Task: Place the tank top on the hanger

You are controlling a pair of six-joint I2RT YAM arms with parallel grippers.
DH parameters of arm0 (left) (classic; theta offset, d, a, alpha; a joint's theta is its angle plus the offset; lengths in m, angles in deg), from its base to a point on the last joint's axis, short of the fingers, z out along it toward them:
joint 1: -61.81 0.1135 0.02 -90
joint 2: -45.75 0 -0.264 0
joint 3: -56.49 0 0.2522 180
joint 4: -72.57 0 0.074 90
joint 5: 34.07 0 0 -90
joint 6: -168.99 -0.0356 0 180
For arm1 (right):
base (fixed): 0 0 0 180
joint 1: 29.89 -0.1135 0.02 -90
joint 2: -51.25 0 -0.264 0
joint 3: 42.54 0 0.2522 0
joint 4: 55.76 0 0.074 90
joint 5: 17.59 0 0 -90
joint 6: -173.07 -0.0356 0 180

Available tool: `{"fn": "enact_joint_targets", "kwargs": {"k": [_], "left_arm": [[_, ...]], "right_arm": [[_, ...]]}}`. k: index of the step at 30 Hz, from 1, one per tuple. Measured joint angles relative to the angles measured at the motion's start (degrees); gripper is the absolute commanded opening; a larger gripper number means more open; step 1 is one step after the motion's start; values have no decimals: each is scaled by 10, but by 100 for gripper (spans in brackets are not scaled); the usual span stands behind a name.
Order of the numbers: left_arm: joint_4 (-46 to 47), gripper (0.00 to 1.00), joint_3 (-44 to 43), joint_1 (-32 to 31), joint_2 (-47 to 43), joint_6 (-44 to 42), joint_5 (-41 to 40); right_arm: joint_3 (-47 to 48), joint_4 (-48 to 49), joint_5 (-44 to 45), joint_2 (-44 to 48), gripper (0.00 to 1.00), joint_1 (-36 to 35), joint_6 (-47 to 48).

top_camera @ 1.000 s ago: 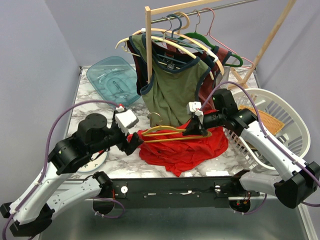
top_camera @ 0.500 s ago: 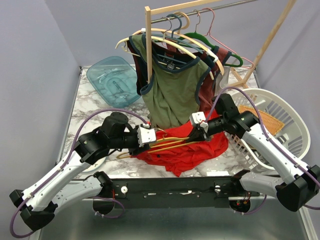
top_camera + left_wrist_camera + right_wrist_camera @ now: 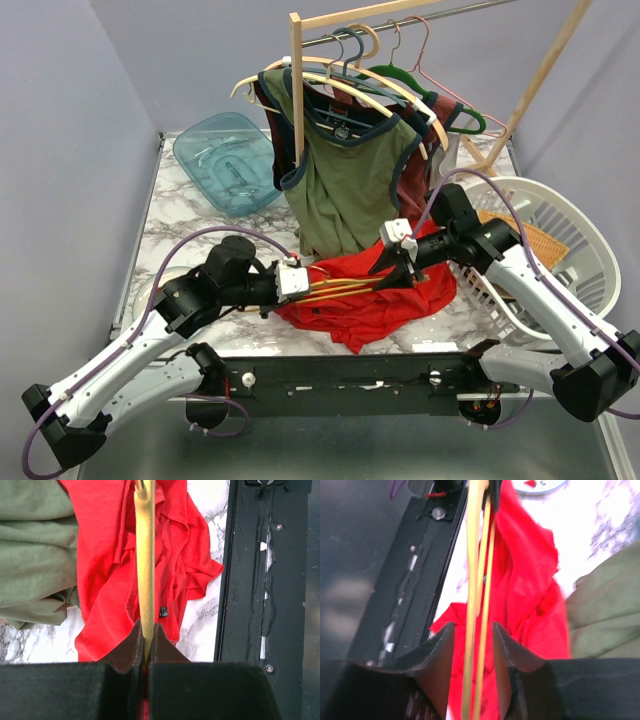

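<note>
Both ends of the hanger [image 3: 345,289] are attended, over the tank top [image 3: 375,310]. Jaws of the left gripper [image 3: 145,632] pinch it tight; the right gripper [image 3: 472,629] has jaws spread, hanger bars between.

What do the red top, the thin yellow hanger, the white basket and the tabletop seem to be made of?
The tank top looks like thin, soft fabric, matte: it lies crumpled in loose folds. The hanger is slim, smooth, mustard-yellow; coated wire or plastic, I cannot tell which. The basket looks like moulded white plastic, with slotted walls. The table has a marble look, perhaps only a print.
</note>
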Motion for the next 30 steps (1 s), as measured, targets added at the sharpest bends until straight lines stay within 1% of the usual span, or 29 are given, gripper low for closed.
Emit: {"fn": "enact_joint_targets", "kwargs": {"k": [3,8,11,13,18,21,23,25,26,28,30], "left_arm": [[8,0,5,0,2,12,0],[33,0,4,0,31,45,3],[40,0,4,0,47,64,4],[40,0,2,1,50,79,4],[39,0,-10,12,43,108,-24],[39,0,-10,26,30,124,-46],[41,0,-10,35,26,137,-57],[44,0,-10,44,26,151,-67],[45,0,-10,48,27,157,-71],[50,0,-10,55,31,169,-75],[55,0,-10,59,35,179,-78]], "right_arm": [[72,-28,-17,-14,77,0,-13],[205,-59,-76,-61,79,-7,-26],[228,-61,-83,-78,80,-28,-44],[225,-60,-73,-80,83,-35,-59],[212,-68,5,-49,84,-24,-81],[212,-105,19,3,83,4,-53],[205,-125,21,35,81,10,-29],[172,-146,26,68,79,10,1],[138,-151,30,85,77,10,18],[90,-158,41,92,76,8,29],[6,-136,70,89,72,0,26]]}}
